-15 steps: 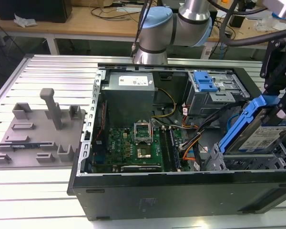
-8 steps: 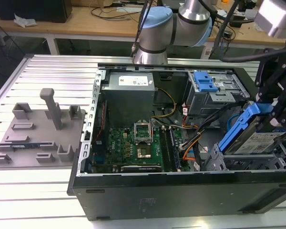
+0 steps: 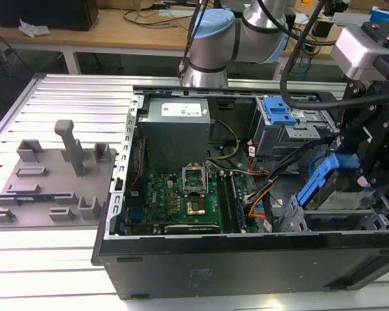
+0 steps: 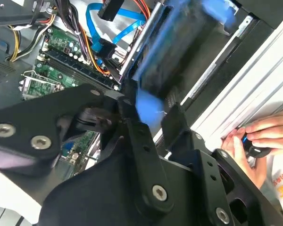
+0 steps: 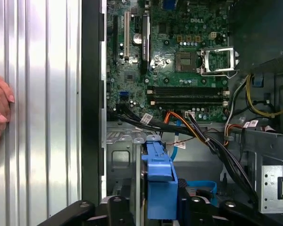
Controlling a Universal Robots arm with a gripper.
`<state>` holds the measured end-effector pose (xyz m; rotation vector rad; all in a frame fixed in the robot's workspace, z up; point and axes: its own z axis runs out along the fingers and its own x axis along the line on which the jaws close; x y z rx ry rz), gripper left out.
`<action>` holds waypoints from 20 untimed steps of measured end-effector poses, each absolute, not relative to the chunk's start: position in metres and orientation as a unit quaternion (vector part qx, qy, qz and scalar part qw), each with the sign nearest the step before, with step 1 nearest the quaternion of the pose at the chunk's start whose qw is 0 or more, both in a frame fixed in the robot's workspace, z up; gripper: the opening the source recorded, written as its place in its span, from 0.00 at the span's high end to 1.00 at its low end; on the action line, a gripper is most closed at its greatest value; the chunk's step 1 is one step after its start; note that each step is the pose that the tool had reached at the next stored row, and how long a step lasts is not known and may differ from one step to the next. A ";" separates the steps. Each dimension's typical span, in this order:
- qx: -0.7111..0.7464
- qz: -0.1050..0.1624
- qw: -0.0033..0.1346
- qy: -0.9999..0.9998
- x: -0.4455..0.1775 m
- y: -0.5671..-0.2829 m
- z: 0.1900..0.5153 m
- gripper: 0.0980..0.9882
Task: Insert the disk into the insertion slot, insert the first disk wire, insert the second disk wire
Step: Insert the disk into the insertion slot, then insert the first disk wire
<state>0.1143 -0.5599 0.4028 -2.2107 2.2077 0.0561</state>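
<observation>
At the near corner of the case [image 3: 181, 272], on the exterior view's right, the insertion slot [image 3: 337, 219] is lying open, with orange and black wires [image 3: 262, 197] crowding just beside it. Above it, the gripper [image 4: 151, 110] is letting go of the tilted disk [image 5: 158, 176] with its blue caddy. A hand [image 4: 252, 136] is resting on the table [image 3: 65, 97] outside the case. Farther back, the motherboard [image 3: 181, 194] and the taller bay [image 3: 288, 126] are sitting.

Ribbed silver desk [image 3: 71, 97], grey moulded fixture [image 3: 52, 181] at frame left, open black computer case [image 3: 246, 265] centre-right.
</observation>
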 end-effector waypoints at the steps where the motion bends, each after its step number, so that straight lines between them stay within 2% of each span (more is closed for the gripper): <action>1: -0.707 0.018 0.008 0.706 0.114 -0.560 0.403 0.55; 20: -0.707 0.017 0.008 0.707 0.114 -0.558 0.401 0.55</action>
